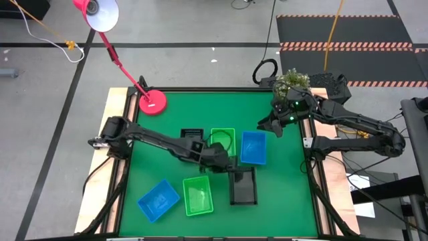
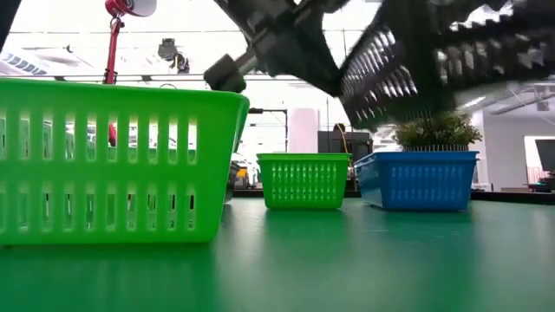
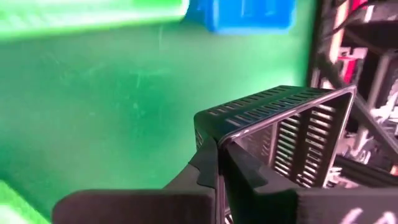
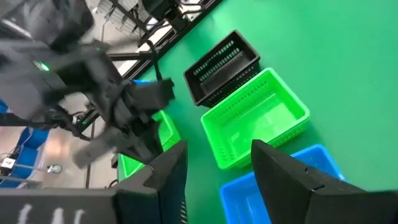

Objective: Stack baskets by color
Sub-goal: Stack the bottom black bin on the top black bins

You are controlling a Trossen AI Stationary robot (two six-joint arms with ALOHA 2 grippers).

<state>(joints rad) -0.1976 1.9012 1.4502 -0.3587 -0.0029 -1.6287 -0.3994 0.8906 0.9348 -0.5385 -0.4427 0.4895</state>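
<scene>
Left hand (image 3: 217, 163) clamped on black basket (image 3: 280, 134) wall, lifting; next: carry to far black basket (image 4: 222, 67). Right hand (image 4: 214, 163) apart, idle.

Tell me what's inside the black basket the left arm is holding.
Nothing shows inside the black basket: the left wrist view looks into its tilted, bare interior. The left pincer is shut on its wall, and its fingers cover the nearest corner, so that part cannot be checked.
</scene>
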